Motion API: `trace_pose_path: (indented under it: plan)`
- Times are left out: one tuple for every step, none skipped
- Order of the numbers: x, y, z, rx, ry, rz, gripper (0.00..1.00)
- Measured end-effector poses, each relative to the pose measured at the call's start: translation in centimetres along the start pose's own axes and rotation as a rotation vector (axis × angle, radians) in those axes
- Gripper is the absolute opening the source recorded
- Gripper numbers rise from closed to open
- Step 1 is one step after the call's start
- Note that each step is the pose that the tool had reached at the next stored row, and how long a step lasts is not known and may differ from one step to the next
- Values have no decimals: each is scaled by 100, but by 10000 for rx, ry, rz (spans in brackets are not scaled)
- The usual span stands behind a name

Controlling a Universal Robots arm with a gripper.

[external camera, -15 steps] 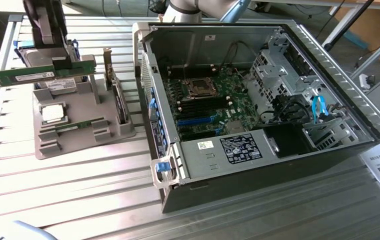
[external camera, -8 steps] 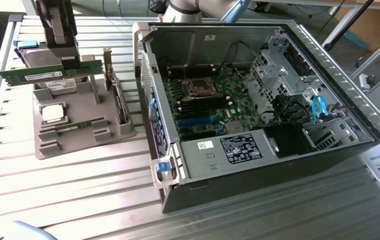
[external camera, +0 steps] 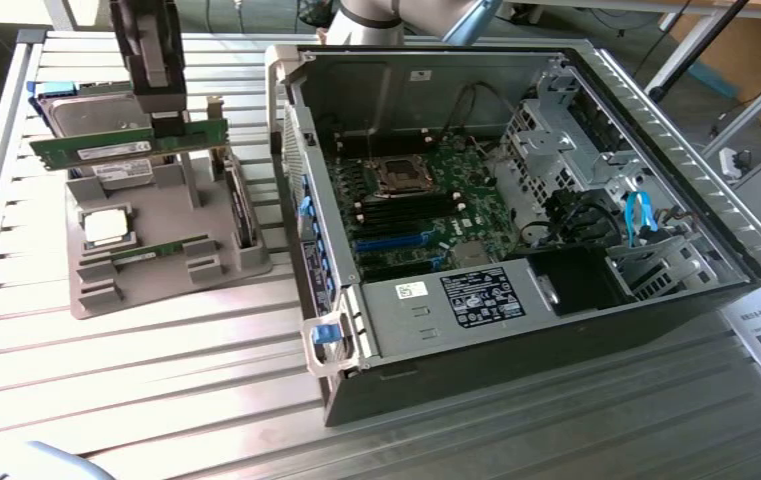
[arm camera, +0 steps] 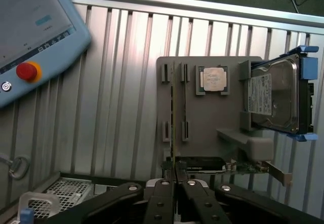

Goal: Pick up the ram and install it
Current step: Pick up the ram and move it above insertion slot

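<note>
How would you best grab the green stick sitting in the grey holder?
By the middle of its long top edge, from straight above, pinching the two flat faces. The green stick stands on edge in the grey holder, whose posts cover both ends. The gripper holds the other stick that way.

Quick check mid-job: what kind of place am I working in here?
Probably a robotics lab bench set up for PC assembly: an open computer case on a slotted aluminium table, a grey parts fixture, and a teach pendant. The hand holds the ram.
</note>
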State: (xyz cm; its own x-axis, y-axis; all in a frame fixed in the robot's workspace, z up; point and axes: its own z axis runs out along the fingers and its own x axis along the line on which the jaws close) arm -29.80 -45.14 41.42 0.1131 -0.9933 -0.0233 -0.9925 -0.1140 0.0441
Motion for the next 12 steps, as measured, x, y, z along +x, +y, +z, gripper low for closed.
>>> trace_pose_path:
  plan:
    - [3, -24, -1, 0, 0, 0, 12]
    - [5, -48, -2, 0, 0, -2, 12]
    - [8, -73, -3, 0, 0, -3, 12]
    - [10, -99, -4, 0, 0, -4, 12]
    - [13, -124, -5, 1, 0, -6, 12]
    - [15, -147, -7, 0, 1, -8, 12]
    - [17, -171, -7, 1, 0, -10, 12]
    - [20, -198, -9, 0, 0, -11, 12]
    - [22, -222, -10, 0, 1, -12, 12]
    - [25, -248, -12, 0, 1, -14, 12]
    - [28, -275, -13, 0, 1, -16, 12]
    - [30, -299, -14, 0, 1, -18, 12]
